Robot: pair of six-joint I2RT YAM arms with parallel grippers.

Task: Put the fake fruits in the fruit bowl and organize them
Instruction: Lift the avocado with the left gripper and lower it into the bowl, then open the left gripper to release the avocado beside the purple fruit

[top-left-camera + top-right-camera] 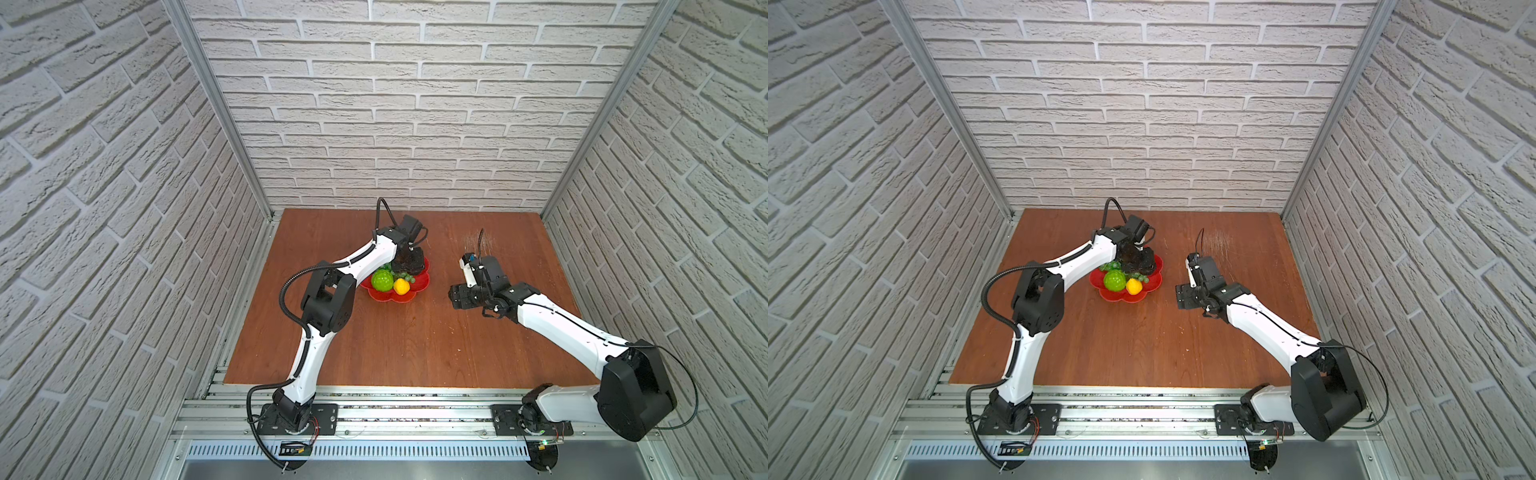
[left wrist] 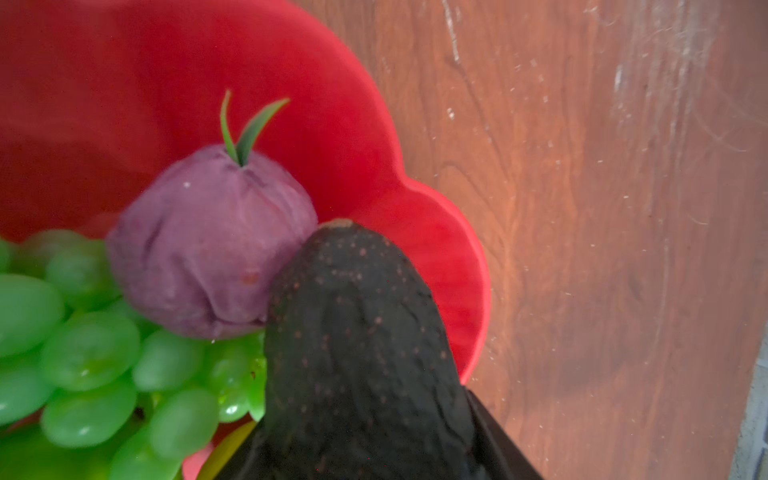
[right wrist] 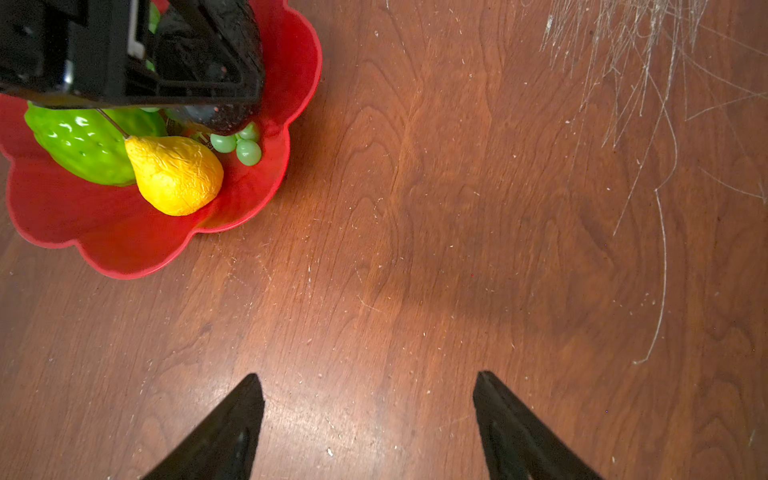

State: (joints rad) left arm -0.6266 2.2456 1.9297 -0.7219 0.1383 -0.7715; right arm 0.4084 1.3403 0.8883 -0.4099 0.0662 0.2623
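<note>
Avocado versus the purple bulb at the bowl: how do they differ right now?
The avocado is blackish and speckled; the purple bulb is wrinkled with a green sprout. The left gripper clamps the avocado; the purple bulb lies free. The avocado is longer, the purple bulb rounder. Both are at the red bowl, side by side.

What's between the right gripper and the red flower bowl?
Only bare wooden table, with a few tiny specks, lies between the right gripper and the red bowl; the right wrist view shows it.
</note>
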